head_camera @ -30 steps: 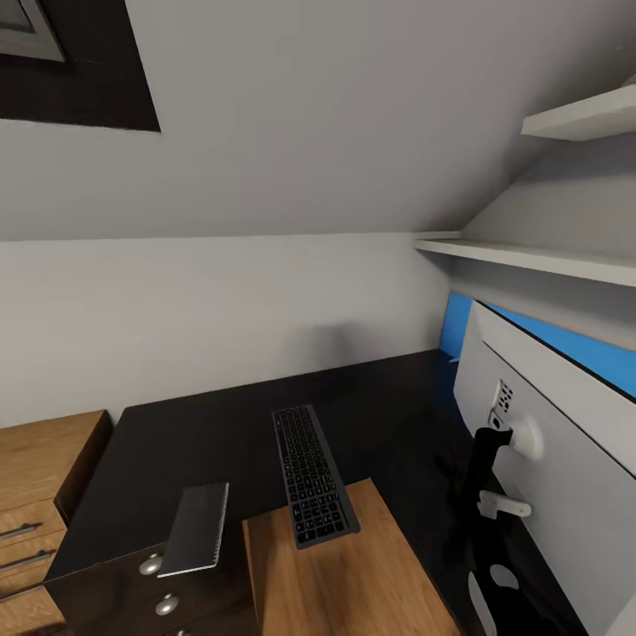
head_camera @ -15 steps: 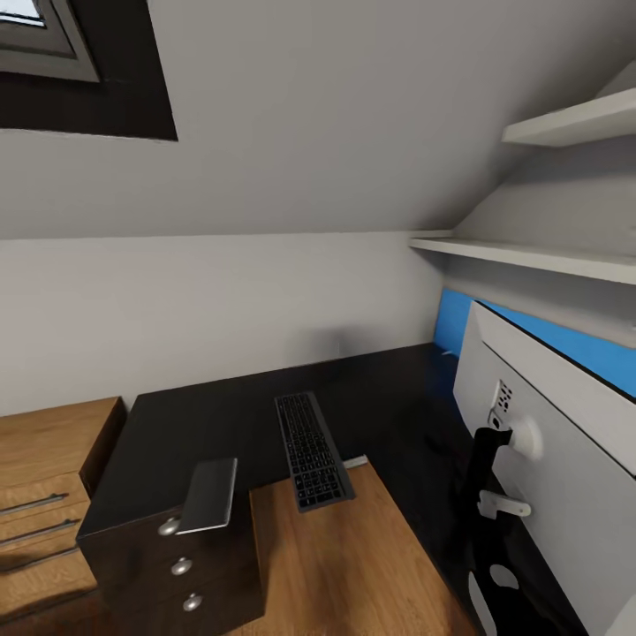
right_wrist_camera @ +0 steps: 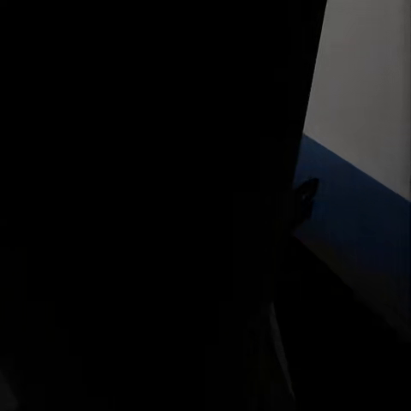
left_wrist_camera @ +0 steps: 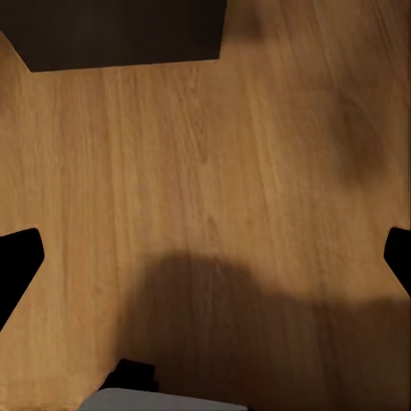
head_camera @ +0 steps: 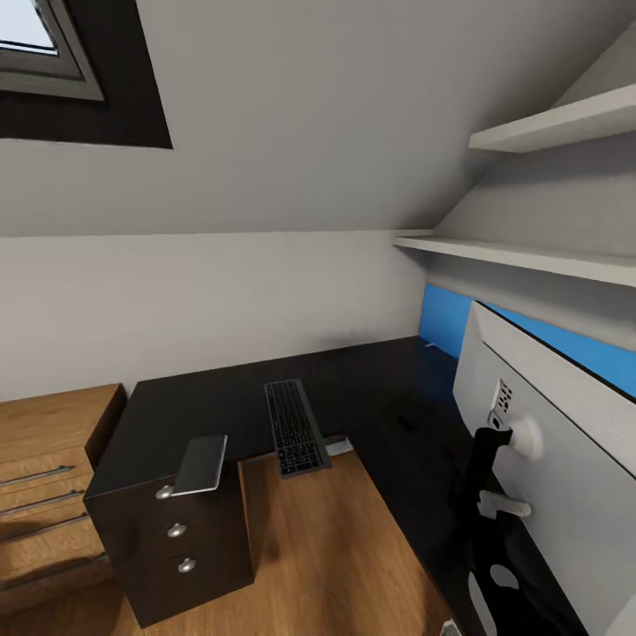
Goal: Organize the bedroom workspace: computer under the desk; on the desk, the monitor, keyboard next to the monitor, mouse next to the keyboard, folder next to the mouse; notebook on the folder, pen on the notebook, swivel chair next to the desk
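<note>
Glossy black desk [head_camera: 221, 406] bears keyboard [head_camera: 294, 427]; left wrist sees wood floor [left_wrist_camera: 205, 197].

Black keyboard [head_camera: 295, 427] lengthwise on glossy black desk [head_camera: 380, 397], front end overhanging edge, monitor [head_camera: 565, 459] pale back facing cam, prob. upright

Attic Room With Sloping Ceiling

A pale sloped ceiling [head_camera: 336, 115] is meeting a white wall [head_camera: 194, 300]. A dark-framed skylight [head_camera: 53, 62] is letting in daylight. White shelves [head_camera: 548, 132] are hanging at the right; a light-wood cabinet [head_camera: 44, 477] is standing on the wood floor [head_camera: 336, 548].
</note>
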{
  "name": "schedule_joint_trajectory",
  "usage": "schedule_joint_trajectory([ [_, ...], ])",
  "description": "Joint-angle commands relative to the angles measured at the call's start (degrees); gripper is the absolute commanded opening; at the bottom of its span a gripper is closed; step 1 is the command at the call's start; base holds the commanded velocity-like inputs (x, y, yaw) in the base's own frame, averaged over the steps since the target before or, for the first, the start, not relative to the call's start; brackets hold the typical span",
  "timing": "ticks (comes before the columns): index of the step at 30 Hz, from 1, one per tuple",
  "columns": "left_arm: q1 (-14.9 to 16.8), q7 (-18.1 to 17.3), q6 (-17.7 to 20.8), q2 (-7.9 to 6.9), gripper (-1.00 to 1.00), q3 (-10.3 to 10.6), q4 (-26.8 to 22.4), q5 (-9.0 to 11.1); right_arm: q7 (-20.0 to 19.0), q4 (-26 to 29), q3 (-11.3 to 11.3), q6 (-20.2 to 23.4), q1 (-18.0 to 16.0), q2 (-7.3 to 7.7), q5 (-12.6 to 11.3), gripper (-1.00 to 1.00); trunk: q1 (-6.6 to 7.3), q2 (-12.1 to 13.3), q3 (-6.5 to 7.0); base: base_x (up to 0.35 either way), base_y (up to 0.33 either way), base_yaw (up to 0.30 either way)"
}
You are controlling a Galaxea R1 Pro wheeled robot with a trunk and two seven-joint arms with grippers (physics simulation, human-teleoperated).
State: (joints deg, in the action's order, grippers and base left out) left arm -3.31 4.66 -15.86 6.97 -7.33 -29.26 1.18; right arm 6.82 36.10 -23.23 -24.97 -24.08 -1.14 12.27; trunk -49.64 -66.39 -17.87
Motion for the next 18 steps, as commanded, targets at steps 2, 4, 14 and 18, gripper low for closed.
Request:
schedule_joint_trajectory([
  [2,0.0,0.0,-0.1,0.05,1.0,-0.2,-0.1,0.1,0.3,0.0,-0.1,-0.2,-0.1,-0.07,0.6,-1.0,0.02,0.0,-0.05,-0.18,-0.165,0.0],
  [4,0.0,0.0,-0.1,0.06,1.0,-0.2,-0.1,0.1,0.2,0.0,0.0,-0.2,-0.1,-0.08,0.6,-1.0,0.02,0.0,-0.05,-0.083,-0.076,0.0],
  [14,0.0,0.0,-0.1,0.04,1.0,-0.2,-0.1,0.0,0.1,0.1,0.1,-0.2,-0.1,-0.06,0.6,-1.0,0.02,0.0,-0.05,-0.029,-0.014,0.0],
  [18,0.0,0.0,-0.1,0.04,1.0,-0.2,-0.1,0.0,0.1,0.1,0.1,-0.2,-0.1,-0.08,0.6,-1.0,0.02,0.0,-0.05,-0.161,-0.001,0.0],
])
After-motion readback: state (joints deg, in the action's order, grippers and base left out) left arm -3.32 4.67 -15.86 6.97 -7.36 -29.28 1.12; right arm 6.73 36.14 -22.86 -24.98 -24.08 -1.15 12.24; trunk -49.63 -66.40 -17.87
